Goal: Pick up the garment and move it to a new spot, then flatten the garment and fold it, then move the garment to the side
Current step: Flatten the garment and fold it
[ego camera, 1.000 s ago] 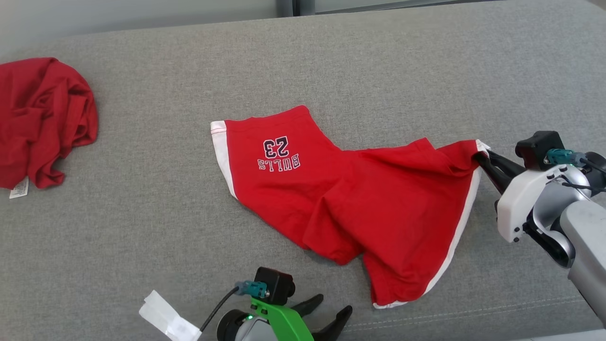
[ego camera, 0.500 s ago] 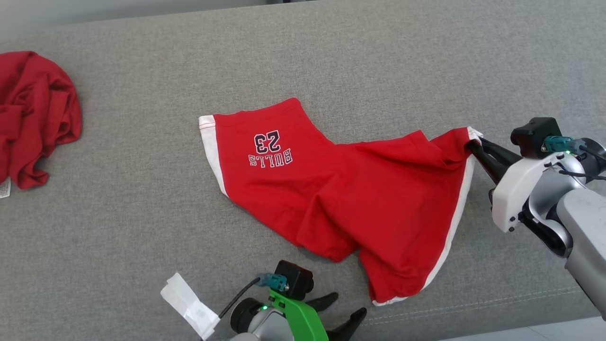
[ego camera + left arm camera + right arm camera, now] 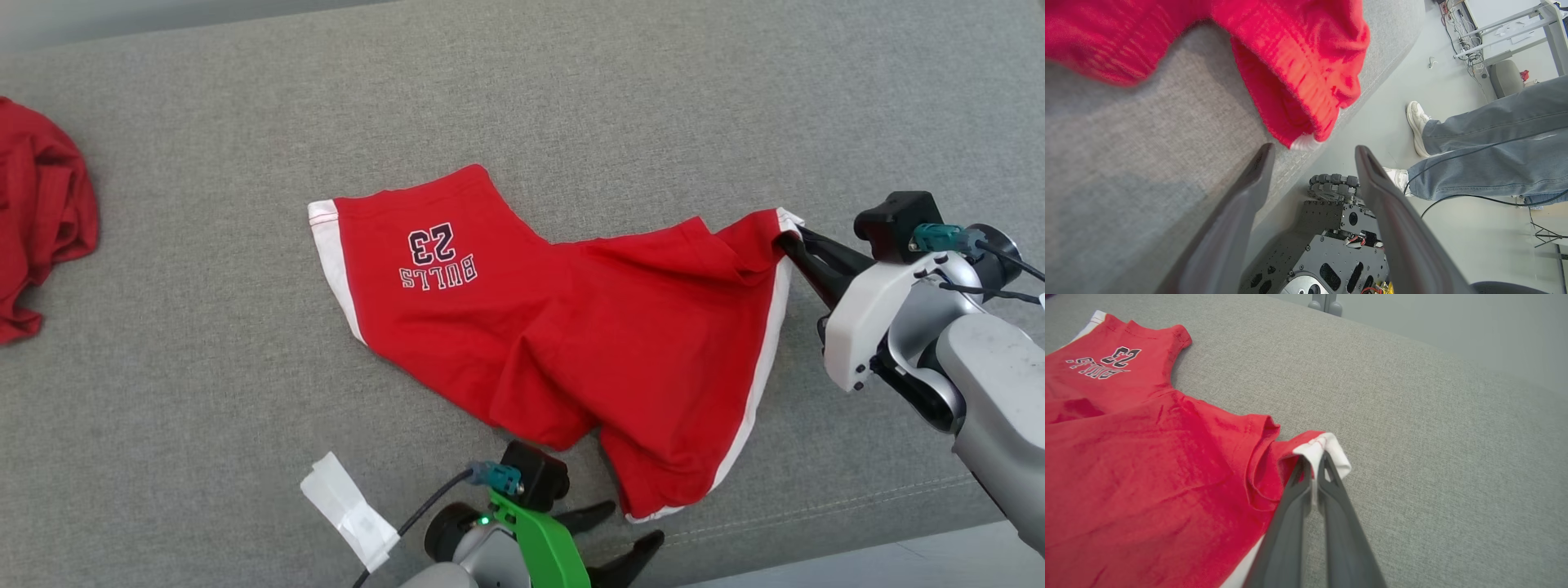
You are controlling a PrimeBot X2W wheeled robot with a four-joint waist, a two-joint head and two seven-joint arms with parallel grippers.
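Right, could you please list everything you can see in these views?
red shorts: one, red with white side stripes and BULLS 23 print, middle of the padded surface
red garment: one, red, crumpled at the far left
padded surface: one, grey, under both garments
white tag: one, white, beside the left gripper's cable
person's legs: two, blue jeans and white shoes, on the floor beside the surface
wheeled base: one, black, below the surface's edge
left gripper: one, dark fingers, open near the shorts' near hem
right gripper: one, dark fingers, shut on the shorts' white-trimmed corner
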